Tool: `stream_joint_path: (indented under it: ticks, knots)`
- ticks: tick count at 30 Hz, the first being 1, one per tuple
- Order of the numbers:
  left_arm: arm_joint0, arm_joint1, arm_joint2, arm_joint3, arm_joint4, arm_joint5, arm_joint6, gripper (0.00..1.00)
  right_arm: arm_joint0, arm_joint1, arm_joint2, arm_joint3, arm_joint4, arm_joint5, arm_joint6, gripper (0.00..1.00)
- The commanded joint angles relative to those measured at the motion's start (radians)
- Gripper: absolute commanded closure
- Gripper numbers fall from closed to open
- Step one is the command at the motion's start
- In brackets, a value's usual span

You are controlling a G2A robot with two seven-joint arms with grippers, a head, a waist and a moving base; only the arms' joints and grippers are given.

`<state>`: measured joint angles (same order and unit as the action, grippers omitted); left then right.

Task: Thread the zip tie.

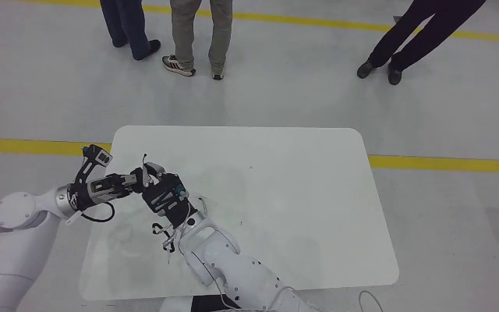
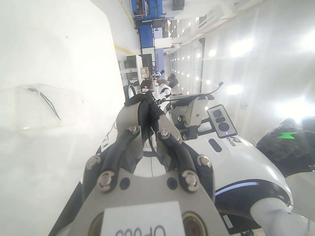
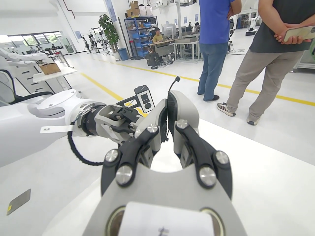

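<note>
A black zip tie point(image 3: 176, 80) stands up out of my right gripper point(image 3: 167, 100), which is shut on it; the tie's head pokes above the fingertips and its strap point(image 3: 167, 130) hangs down between the fingers. My left gripper point(image 2: 145, 99) is shut on a thin black strip that looks like the same tie's tail. In the top view both grippers meet tip to tip above the table's left part, left gripper point(image 1: 137, 182) beside right gripper point(image 1: 157, 184), with the zip tie point(image 1: 144, 161) sticking up between them.
A clear plastic box point(image 2: 19, 114) with spare black zip ties point(image 2: 48, 101) sits on the white table point(image 1: 296, 195) near the grippers. A small flat card point(image 3: 18, 201) lies on the floor. The table's right part has free room.
</note>
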<state>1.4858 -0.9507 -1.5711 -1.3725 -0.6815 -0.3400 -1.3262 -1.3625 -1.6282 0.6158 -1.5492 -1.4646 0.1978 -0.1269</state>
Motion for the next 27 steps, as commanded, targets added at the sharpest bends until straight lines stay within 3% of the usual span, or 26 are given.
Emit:
stream_joint_path:
  ticks: [1, 27]
  knots:
    - [0.0, 0.0, 0.0, 0.0, 0.0, 0.0, 0.0, 1.0, 0.001, 0.0, -0.001, 0.002, -0.002, 0.002, 0.001, 1.0]
    - [0.0, 0.0, 0.0, 0.0, 0.0, 0.0, 0.0, 1.0, 0.0, 0.001, -0.004, 0.009, -0.002, 0.018, -0.013, 1.0]
